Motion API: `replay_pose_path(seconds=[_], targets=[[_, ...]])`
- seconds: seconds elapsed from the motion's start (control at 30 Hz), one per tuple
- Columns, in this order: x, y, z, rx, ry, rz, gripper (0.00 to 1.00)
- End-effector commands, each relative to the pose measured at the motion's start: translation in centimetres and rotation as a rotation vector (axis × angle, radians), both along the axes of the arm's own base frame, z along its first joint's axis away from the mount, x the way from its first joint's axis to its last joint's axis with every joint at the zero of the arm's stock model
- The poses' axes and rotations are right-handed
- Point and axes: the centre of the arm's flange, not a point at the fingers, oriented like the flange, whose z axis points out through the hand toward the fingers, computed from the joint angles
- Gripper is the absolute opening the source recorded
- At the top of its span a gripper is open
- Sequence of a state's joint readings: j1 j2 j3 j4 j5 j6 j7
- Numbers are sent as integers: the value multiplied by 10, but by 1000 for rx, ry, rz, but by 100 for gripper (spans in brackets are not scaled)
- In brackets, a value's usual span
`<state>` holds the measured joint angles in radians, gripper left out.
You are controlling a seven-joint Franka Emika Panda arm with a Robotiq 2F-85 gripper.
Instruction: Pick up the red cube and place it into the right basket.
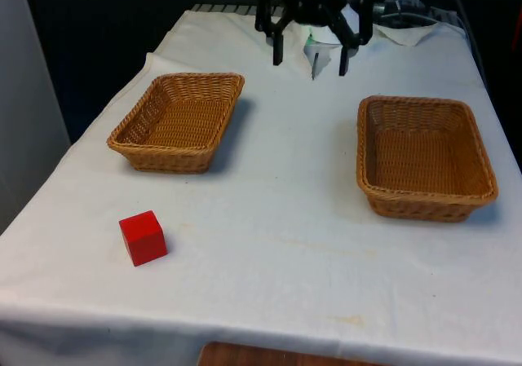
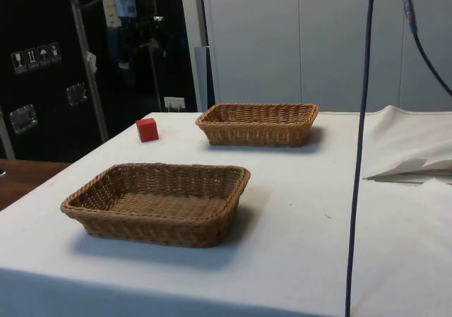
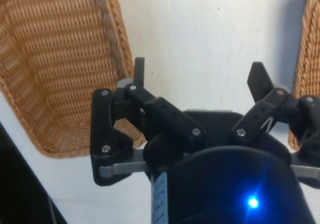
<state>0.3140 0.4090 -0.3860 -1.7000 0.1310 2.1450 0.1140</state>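
Notably, the hand [image 1: 311,61] hung wide open and empty above the table's [image 1: 277,244] far end, between two wicker baskets. The red cube [image 1: 143,237] sat on the white cloth near the front edge, well apart from the left basket [image 1: 178,121] and right basket [image 1: 425,157].

- My gripper [image 1: 311,60] hangs in the air, fingers pointing down.
- My two black fingers [image 1: 278,50] are spread wide apart, with nothing between them.
- From the wrist, each fingertip [image 3: 138,70] stands clear of the other, and the linkages behind them are splayed outward.
- My fingertips touch nothing.
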Motion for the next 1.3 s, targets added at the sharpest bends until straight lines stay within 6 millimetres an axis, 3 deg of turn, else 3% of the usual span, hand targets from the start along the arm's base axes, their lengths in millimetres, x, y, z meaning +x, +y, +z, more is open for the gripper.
replay_pose_path(seconds=[0.0,0.77,1.27], targets=[[4,-5,-3,8,-2,-3,100],[32,-56,-39,12,-33,-59,100],[42,-86,-41,-10,-57,-98,100]])
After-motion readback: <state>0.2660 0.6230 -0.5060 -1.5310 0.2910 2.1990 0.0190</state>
